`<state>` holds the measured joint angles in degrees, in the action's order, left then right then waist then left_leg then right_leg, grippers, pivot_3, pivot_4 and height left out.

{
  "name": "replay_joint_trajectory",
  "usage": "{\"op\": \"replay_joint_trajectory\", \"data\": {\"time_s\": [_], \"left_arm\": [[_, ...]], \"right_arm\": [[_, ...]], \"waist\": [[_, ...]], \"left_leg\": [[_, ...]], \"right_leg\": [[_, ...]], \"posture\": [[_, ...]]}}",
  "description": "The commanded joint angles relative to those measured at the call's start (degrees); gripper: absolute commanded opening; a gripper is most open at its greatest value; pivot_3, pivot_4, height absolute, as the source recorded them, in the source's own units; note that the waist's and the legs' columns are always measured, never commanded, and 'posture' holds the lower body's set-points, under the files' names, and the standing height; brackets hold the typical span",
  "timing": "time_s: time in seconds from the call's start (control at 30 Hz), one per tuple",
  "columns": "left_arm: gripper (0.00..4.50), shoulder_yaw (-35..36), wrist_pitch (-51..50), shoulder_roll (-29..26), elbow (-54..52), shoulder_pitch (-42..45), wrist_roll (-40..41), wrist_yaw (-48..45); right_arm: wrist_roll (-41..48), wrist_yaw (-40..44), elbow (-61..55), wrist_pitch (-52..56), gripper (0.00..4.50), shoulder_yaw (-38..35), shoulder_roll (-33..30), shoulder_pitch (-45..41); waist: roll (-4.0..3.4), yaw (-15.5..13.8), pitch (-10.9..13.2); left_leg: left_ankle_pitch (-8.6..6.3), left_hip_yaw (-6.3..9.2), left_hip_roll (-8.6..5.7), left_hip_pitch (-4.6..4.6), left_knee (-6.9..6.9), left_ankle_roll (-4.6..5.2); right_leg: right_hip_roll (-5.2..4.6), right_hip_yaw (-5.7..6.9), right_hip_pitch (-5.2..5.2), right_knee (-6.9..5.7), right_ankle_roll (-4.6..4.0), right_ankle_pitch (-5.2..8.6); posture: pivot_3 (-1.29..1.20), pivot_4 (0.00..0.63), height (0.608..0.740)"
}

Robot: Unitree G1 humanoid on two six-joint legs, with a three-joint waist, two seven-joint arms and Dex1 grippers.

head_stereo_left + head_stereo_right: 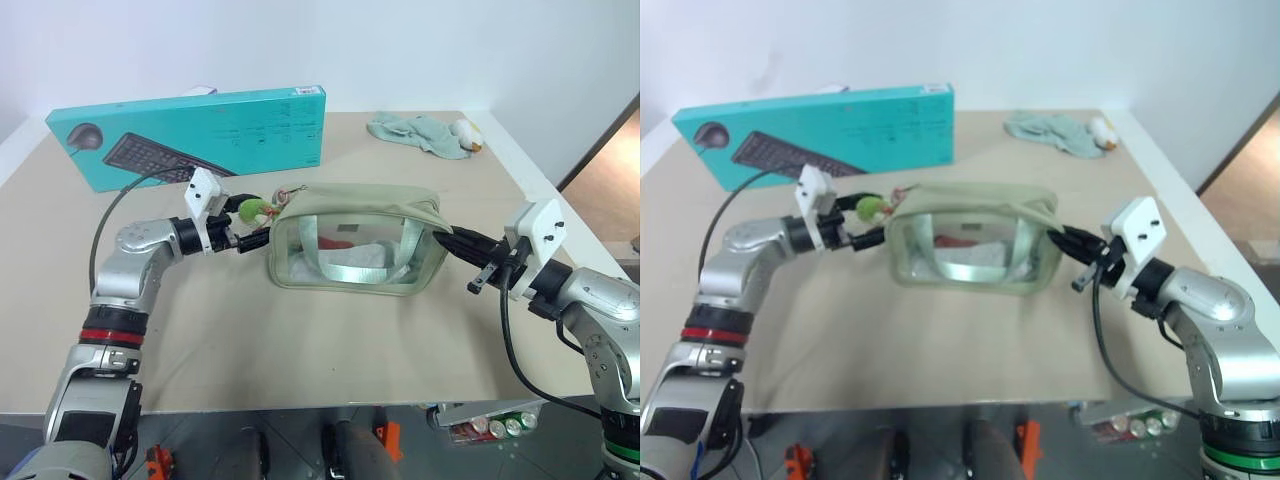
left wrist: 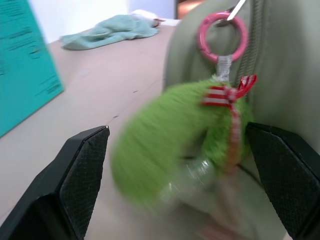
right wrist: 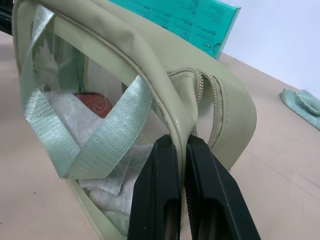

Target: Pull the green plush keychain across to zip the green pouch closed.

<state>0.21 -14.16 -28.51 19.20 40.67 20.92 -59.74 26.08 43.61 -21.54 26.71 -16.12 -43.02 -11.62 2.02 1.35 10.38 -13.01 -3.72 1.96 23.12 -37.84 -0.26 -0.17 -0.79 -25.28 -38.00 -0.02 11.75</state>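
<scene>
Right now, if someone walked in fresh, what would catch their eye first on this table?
Probably the green pouch mid-table, pinched at its right end by the shut right claw. At its other end the bright green plush keychain hangs between the open left claw's fingers, not yet gripped. Behind stands a teal keyboard box, with a pale cloth at the far right corner.

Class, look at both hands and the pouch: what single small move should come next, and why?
Probably close the left hand on the green plush keychain. Its open fingers already flank the charm, while the right hand is shut on the end of the green pouch, bracing it.
</scene>
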Motion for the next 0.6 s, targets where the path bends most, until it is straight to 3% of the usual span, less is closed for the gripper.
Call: {"op": "replay_joint_trajectory", "data": {"time_s": [0.03,0.27,0.3,0.6], "left_arm": [[4.50,0.4,-0.3,-0.7,-0.6,2.0,0.9,-2.7],[4.50,1.8,1.4,-0.3,3.1,4.0,0.4,-2.7],[3.98,2.2,1.3,-0.1,3.5,4.3,0.6,-2.2],[1.01,2.6,1.2,0.3,4.7,4.6,0.7,-2.2]], "right_arm": [[0.1,0.1,-1.0,-0.8,0.02,-0.9,-0.9,-0.1],[0.1,0.1,-1.3,-0.6,0.02,-1.0,-1.2,0.1],[0.1,0.1,-1.4,-0.5,0.00,-1.0,-1.2,0.1],[0.1,0.3,-1.5,-0.4,0.00,-0.9,-1.5,0.0]], "waist": [[0.00,0.0,0.0],[0.00,0.0,0.0],[0.00,0.0,0.0],[0.00,0.0,0.0]], "left_leg": [[0.00,0.00,0.00,0.00,0.00,0.00],[0.00,0.01,-0.03,0.02,-0.01,0.00],[0.00,0.01,-0.03,0.02,-0.01,0.00],[0.00,0.02,-0.03,0.02,-0.02,0.00]], "right_leg": [[0.00,0.01,0.00,0.00,0.00,0.00],[-0.02,0.01,0.00,0.00,0.01,0.00],[-0.02,0.00,0.00,0.00,0.01,0.00],[-0.02,0.01,0.00,0.00,0.01,-0.01]], "posture": [[0.00,0.150,0.740],[0.00,0.150,0.740],[0.00,0.150,0.740],[0.00,0.150,0.740]]}}
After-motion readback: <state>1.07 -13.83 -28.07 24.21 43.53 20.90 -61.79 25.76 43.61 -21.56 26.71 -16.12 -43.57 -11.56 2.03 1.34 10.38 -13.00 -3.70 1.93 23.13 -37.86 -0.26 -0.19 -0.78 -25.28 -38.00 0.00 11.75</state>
